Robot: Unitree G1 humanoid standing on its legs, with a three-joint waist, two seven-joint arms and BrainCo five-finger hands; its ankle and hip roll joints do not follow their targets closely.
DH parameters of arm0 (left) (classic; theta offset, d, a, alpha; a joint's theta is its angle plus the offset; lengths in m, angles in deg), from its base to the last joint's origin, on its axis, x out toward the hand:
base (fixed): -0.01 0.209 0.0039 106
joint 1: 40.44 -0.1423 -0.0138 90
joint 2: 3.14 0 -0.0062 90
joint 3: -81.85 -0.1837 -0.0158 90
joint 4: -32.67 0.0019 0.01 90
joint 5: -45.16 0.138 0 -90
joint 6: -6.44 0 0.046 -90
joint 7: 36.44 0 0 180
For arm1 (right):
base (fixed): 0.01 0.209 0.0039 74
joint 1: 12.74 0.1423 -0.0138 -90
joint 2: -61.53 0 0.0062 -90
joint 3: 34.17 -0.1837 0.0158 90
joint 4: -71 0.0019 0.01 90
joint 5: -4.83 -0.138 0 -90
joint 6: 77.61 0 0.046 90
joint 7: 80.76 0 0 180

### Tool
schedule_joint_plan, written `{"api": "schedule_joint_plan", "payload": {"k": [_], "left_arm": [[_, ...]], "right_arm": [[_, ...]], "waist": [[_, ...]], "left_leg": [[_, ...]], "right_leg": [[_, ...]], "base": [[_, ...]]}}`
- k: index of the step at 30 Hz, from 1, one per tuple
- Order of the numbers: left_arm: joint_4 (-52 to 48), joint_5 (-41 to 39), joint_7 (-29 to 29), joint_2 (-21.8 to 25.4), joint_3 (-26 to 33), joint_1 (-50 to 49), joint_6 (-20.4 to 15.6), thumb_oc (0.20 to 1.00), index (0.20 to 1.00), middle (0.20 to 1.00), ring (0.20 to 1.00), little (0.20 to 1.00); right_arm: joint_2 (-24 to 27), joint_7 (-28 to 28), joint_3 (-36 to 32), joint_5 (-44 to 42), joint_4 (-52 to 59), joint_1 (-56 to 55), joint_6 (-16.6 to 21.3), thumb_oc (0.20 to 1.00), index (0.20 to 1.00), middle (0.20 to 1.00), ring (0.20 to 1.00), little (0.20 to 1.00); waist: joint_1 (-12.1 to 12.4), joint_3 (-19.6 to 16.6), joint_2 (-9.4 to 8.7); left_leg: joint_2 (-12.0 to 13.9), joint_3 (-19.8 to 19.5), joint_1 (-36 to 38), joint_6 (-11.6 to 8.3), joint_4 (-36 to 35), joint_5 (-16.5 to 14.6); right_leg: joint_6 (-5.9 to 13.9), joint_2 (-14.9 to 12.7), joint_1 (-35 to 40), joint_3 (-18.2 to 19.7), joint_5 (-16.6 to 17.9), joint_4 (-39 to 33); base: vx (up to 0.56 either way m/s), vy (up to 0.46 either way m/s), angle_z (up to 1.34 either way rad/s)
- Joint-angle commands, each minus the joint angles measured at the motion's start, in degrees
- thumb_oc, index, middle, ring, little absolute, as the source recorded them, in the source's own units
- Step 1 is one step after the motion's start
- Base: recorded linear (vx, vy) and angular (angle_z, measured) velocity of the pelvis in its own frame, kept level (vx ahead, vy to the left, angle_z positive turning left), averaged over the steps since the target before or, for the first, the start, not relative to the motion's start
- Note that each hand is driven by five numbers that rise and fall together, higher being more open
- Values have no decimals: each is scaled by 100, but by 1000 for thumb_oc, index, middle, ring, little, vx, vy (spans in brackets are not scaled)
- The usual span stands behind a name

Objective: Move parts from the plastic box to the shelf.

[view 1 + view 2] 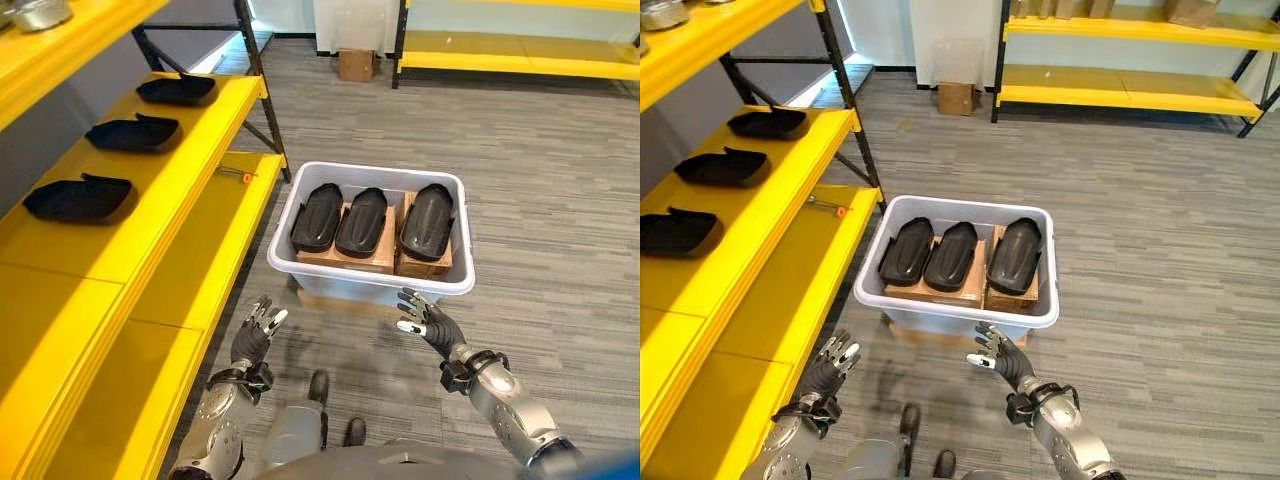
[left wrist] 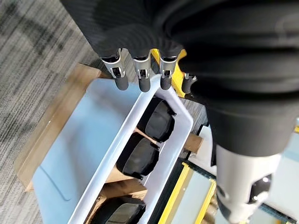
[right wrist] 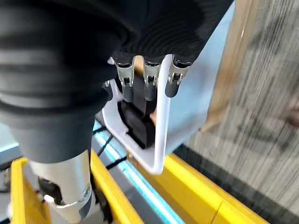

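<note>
Left hand (image 1: 255,335) and right hand (image 1: 428,322) empty, fingers relaxed, near plastic box (image 1: 372,283). Three black parts (image 1: 362,222) in box; three more (image 1: 132,132) already on yellow shelf (image 1: 190,190).

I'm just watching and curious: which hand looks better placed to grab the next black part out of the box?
Probably the right hand: it hovers open at the plastic box's near rim, close to the parts. The left hand, also open, sits beside the box's corner, nearer the shelf.
</note>
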Motion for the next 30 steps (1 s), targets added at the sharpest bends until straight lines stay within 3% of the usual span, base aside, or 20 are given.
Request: {"api": "schedule_joint_plan", "payload": {"k": [1,7,9,13,15,17,19,21,22,23,24,25,26,28,30], "left_arm": [[-282,127,134,232,57,167,-267,1000,1000,1000,1000,1000],[-379,98,80,367,94,178,-275,1000,1000,1000,1000,1000],[-380,99,79,368,94,177,-274,1000,1000,1000,1000,1000],[-434,120,77,469,71,170,-235,1000,1000,1000,1000,1000],[-465,147,89,500,42,166,-204,1000,1000,1000,1000,1000],[-493,224,74,600,13,232,-204,1000,1000,1000,1000,1000],[-529,309,96,636,-20,280,-168,1000,1000,1000,1000,1000],[-524,312,104,645,0,270,-168,1000,1000,1000,1000,1000],[-504,276,125,678,40,229,-167,1000,1000,1000,1000,1000],[-505,276,125,678,41,228,-167,1000,1000,1000,1000,1000],[-478,202,116,667,75,212,-167,1000,1000,1000,1000,1000],[-478,202,116,668,75,211,-167,1000,1000,1000,1000,1000],[-464,166,88,670,116,157,-190,1000,1000,1000,1000,1000],[-435,166,95,661,126,140,-169,1000,1000,1000,1000,1000],[-396,232,147,581,153,98,-174,1000,1000,1000,1000,1000]], "right_arm": [[2,-92,-136,65,387,-91,230,1000,1000,1000,1000,1000],[-164,-206,-82,60,467,-88,129,1000,1000,1000,1000,1000],[-165,-206,-82,61,467,-89,129,1000,1000,1000,1000,1000],[-209,-239,-75,137,431,-75,107,1000,1000,1000,1000,1000],[-237,-253,-63,137,430,-86,78,1000,1000,1000,1000,1000],[-272,-275,-41,168,432,-49,85,1000,1000,1000,1000,1000],[-336,-280,-4,187,422,-90,62,1000,1000,1000,1000,1000],[-355,-289,6,156,466,-103,61,1000,1000,1000,1000,1000],[-345,-303,29,112,537,-110,53,1000,1000,1000,1000,1000],[-344,-302,29,112,539,-111,52,1000,1000,1000,1000,1000],[-339,-289,36,130,525,-82,53,1000,1000,1000,1000,1000],[-340,-289,37,131,525,-81,53,1000,1000,1000,1000,1000],[-303,-272,43,216,539,-60,46,1000,1000,1000,1000,1000],[-295,-282,38,226,557,-73,22,1000,1000,1000,1000,1000],[-284,-309,56,282,524,-100,10,1000,1000,1000,1000,1000]], "waist": [[60,-256,143],[68,-565,67],[74,-565,64],[79,-658,61],[43,-648,83],[-85,-481,188],[-169,-352,330],[-179,-346,360],[-143,-343,408],[-152,-333,413],[-99,-303,365],[-105,-296,371],[-142,-236,254],[-143,-249,179],[-99,-345,71]], "left_leg": [[439,-128,154,-86,20,476],[152,186,445,232,337,-157],[151,193,447,234,340,-161],[13,285,608,394,396,-440],[-38,278,724,474,372,-496],[-73,229,912,614,369,-580],[-23,182,1126,670,271,-599],[9,177,1203,646,208,-608],[128,193,1256,565,170,-652],[132,184,1268,562,169,-654],[196,225,1279,468,204,-737],[203,219,1288,466,208,-743],[205,175,1346,394,251,-813],[221,157,1367,336,265,-835],[307,218,1424,248,182,-834]], "right_leg": [[-986,-634,406,468,436,-526],[-694,-1205,484,459,316,-97],[-692,-1209,484,465,314,-96],[-502,-1394,318,499,468,263],[-431,-1425,40,555,627,870],[-333,-1443,-532,604,1110,1987],[-388,-1582,-852,400,1121,2514],[-440,-1711,-854,253,1021,2280],[-528,-2000,-799,4,902,1686],[-530,-1995,-775,-10,906,1670],[-467,-2268,-785,-214,1130,897],[-467,-2258,-756,-226,1144,863],[-333,-2252,-801,-20,1398,457],[-317,-2198,-697,40,1285,355],[-261,-2180,-524,-183,1339,103]], "base": [[308,220,-41],[289,214,-24],[72,61,-47],[145,142,20],[109,169,-14],[47,184,-5],[69,105,7],[105,-19,-1],[104,-73,-5],[100,-186,-5],[48,-123,-6],[81,-261,-20],[38,-141,-20],[62,-183,3],[82,-231,32]]}}
